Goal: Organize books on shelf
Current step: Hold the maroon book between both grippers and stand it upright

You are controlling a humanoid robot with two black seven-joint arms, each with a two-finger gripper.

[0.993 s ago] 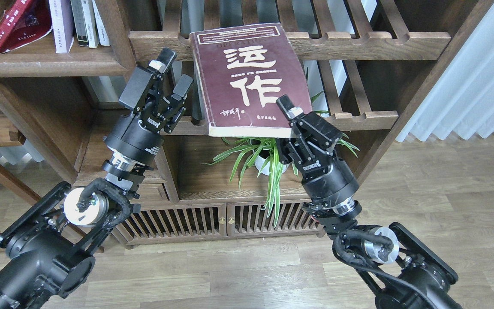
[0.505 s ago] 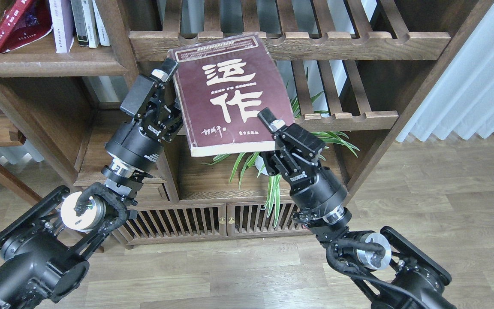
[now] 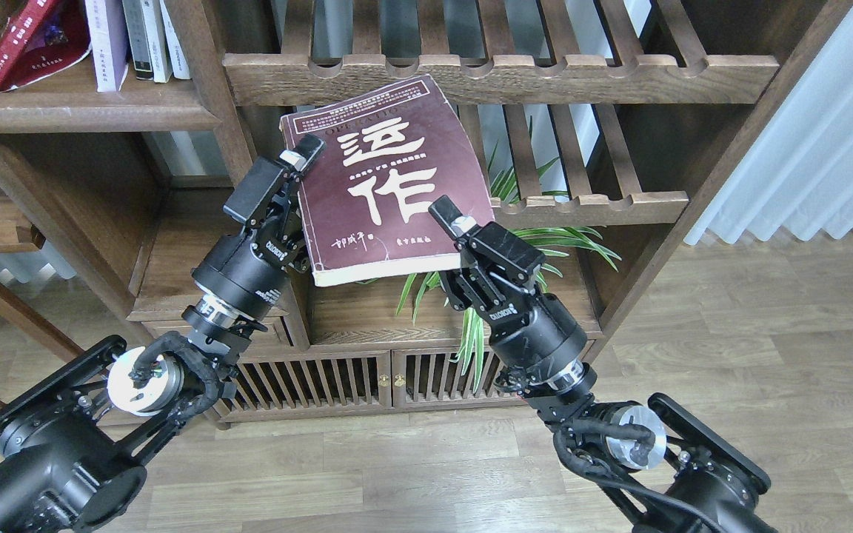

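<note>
Nearest the camera, both black arms reach up from the bottom corners. The right gripper point(image 3: 463, 244) is pinching the lower right corner of the thick maroon paperback with big white characters point(image 3: 389, 178), one finger on the cover, the other hidden beneath. The left gripper point(image 3: 295, 185) is at the book's left edge, one finger lying on the cover near the top left corner; whether it is actually clamped cannot be told, since the second finger is hidden behind the book. Over the last second the book has come off the slatted rack with the notched front rail point(image 3: 500, 78), shifted left and down, and tilted anticlockwise; the left gripper, which was spread and apart from it, now has the edge between its fingers. Looks like a hand-over toward the left. Behind the book, a green potted plant point(image 3: 515, 244). Farthest, top left, the solid dark-brown wooden shelf board point(image 3: 86, 115) carries the red paperback point(image 3: 34, 44) leaning, the pale lavender-white paperback point(image 3: 104, 44) upright beside it, then thin upright books point(image 3: 151, 37). The maroon one is not yet there.
</note>
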